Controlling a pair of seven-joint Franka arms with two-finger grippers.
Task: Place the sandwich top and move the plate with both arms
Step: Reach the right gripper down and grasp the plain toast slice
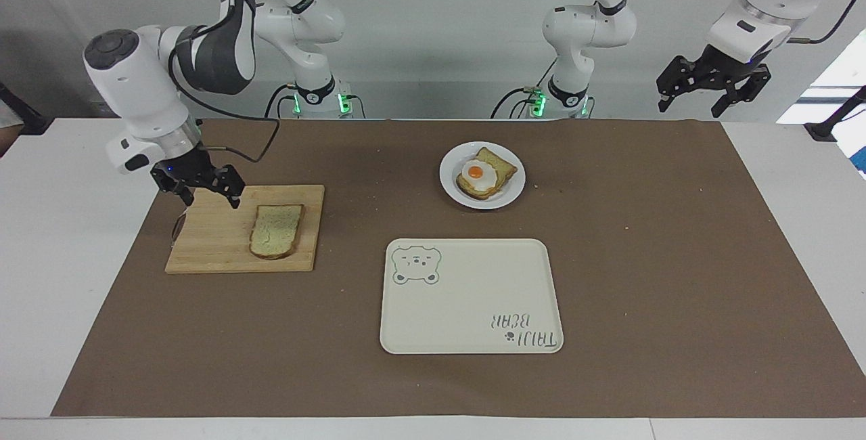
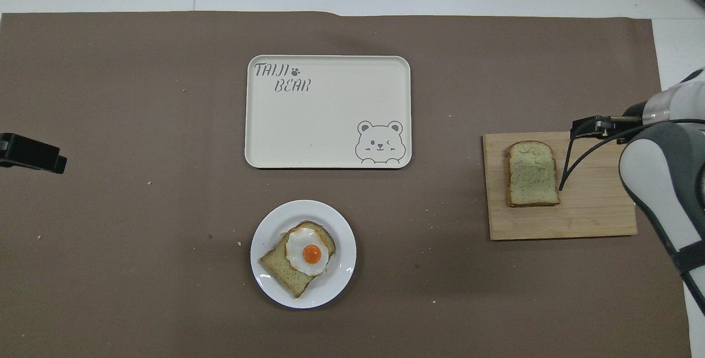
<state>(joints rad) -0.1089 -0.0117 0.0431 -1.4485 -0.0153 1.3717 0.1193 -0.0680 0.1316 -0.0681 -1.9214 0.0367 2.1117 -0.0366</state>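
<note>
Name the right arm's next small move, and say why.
Probably shift the right gripper, open over the board's handle corner, sideways over the bread slice and lower it. The slice lies untouched on the board, and the egg toast on the plate has no top. The left gripper waits.

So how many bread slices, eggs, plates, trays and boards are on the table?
Bread slices: 2, sandwich top, toast
Fried egg: 1
Plate: 1
Tray: 1
Cutting board: 1
Total: 6
</note>
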